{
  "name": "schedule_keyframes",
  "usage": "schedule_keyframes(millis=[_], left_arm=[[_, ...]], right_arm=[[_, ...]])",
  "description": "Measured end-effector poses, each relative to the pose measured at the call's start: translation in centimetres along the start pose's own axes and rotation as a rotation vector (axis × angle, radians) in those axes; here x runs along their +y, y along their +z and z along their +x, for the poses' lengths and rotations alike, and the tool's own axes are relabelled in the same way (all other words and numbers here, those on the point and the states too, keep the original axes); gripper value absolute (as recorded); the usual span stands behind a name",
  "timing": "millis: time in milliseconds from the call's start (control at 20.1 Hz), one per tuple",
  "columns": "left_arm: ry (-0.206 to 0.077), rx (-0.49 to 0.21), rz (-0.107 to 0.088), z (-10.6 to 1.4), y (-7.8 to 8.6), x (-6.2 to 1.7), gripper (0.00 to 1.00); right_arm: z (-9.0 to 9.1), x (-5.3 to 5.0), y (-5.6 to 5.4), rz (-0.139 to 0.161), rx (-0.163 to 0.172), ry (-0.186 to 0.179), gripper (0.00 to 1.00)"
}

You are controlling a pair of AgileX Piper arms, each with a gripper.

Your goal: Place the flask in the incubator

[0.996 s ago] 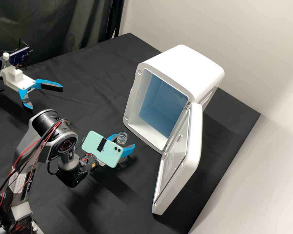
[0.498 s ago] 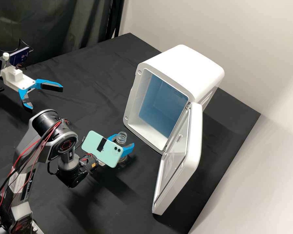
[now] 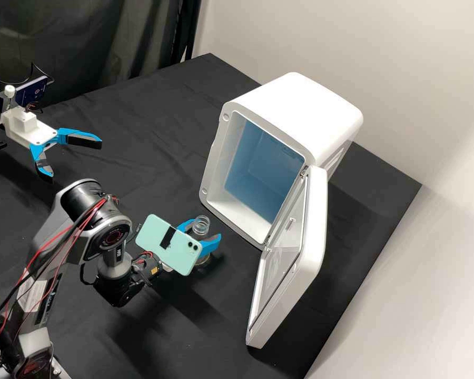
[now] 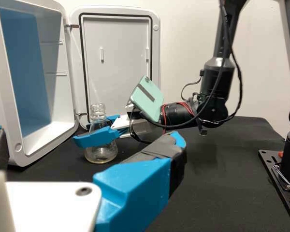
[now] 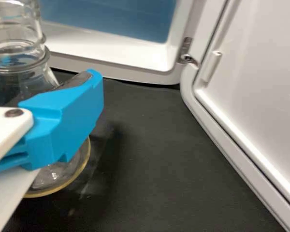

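Grasp stage: right gripper [image 3: 199, 235] was clenched on flask [image 3: 200, 225], base on bench [image 3: 142, 131]; left gripper [image 3: 71, 158] hung open, well apart; next needed lift, then carry into open incubator [image 3: 295, 105].

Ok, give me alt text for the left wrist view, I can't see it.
The right tool grips a glass flask standing on the black bench, beside the open incubator with its blue interior. The white door stands swung open behind them.
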Motion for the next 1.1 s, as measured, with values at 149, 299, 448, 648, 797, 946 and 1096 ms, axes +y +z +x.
schedule_keyframes(millis=[149,299,448,648,797,946,1096], left_arm=[[-0.001,-0.002,0.0,0.0,0.0,-0.01,1.0],[-0.001,-0.002,0.0,0.0,0.0,-0.01,1.0],[-0.001,-0.002,0.0,0.0,0.0,-0.01,1.0],[-0.001,-0.002,0.0,0.0,0.0,-0.01,1.0],[-0.001,-0.002,0.0,0.0,0.0,-0.01,1.0],[-0.001,-0.002,0.0,0.0,0.0,-0.01,1.0],[-0.001,-0.002,0.0,0.0,0.0,-0.01,1.0]], right_arm=[[0.6,0.4,1.0,0.008,-0.018,0.031,0.0],[1.0,0.7,1.8,0.014,-0.027,0.054,0.0],[1.3,0.7,2.1,0.015,-0.03,0.061,0.0],[1.3,0.7,2.2,0.016,-0.034,0.06,0.0],[1.3,0.7,2.2,0.016,-0.034,0.06,0.0],[1.3,0.7,2.2,0.016,-0.034,0.06,0.0],[1.3,0.6,1.9,0.017,-0.032,0.06,0.0]])
